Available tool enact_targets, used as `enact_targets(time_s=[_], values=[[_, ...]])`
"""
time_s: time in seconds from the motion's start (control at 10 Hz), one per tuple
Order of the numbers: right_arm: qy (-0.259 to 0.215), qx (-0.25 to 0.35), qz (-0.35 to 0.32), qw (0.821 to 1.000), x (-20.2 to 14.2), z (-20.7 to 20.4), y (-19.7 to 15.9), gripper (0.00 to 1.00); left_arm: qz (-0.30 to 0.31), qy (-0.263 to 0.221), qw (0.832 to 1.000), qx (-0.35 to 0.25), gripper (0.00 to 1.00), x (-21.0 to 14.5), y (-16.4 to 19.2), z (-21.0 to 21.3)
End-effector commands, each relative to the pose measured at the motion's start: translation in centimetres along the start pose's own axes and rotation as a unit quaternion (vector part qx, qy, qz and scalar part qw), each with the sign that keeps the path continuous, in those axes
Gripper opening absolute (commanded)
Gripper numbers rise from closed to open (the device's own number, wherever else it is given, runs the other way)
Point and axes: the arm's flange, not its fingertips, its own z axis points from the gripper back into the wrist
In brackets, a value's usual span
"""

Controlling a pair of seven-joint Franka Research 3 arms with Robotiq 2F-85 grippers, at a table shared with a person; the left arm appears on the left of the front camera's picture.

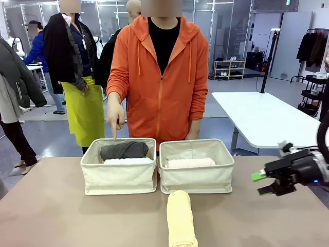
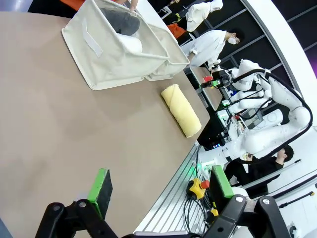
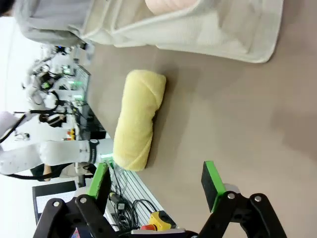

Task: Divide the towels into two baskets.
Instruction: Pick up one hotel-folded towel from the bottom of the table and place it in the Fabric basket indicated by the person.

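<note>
- Left basket [image 1: 118, 177] holds the dark grey towel [image 1: 124, 150] at the back and the white towel [image 1: 128, 161] in front of it, the two touching; in the left wrist view the same basket [image 2: 106, 54] shows tilted, with grey roll [image 2: 121, 21] and white roll [image 2: 130, 44] inside
- Right basket [image 1: 197, 177] sits just beside the left one, walls nearly touching; pale pink towel [image 1: 189, 162] lies inside it; pink end also shows in the right wrist view [image 3: 166, 6] above the basket wall [image 3: 218, 34]
- Pale yellow towel [image 1: 181, 218] lies on the table [image 1: 56, 211], outside both baskets, just in front of the right basket and pointing toward the camera; also seen at [image 2: 181, 109] and [image 3: 137, 119]
- Person's hand [image 1: 116, 116] points a finger down at the far rim of the left basket — orange sleeve above
- Right gripper [image 1: 263, 183] hovers at the table's right side, well apart from the yellow towel; jaws spread, nothing between the green pads [image 3: 211, 178]
- Left gripper [image 2: 161, 187] over bare table near the edge; jaws spread wide, nothing held
</note>
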Motion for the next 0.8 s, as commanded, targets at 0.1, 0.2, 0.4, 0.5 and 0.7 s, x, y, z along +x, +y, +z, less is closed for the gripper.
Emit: enact_targets(time_s=[0.1,0.2,0.4,0.5,0.7], values=[[-0.028,-0.063,-0.032,0.997,-0.3,-6.1,3.4,0.93,0.005,-0.004,1.000,0.004,1.00,0.1,-0.3,0.2],[-0.039,-0.086,-0.039,0.995,-0.5,-8.1,4.4,0.93,0.005,-0.004,1.000,0.004,1.00,0.1,-0.3,0.2],[-0.035,-0.117,-0.042,0.992,-1.2,-12.6,5.8,0.93,0.005,-0.004,1.000,0.004,1.00,0.1,-0.3,0.2],[-0.039,-0.133,-0.041,0.989,-1.5,-14.1,6.3,0.93,0.005,-0.004,1.000,0.004,1.00,0.1,-0.3,0.2],[-0.021,-0.142,-0.026,0.989,-1.4,-16.1,6.7,0.93,0.005,-0.004,1.000,0.004,1.00,0.1,-0.3,0.2]])
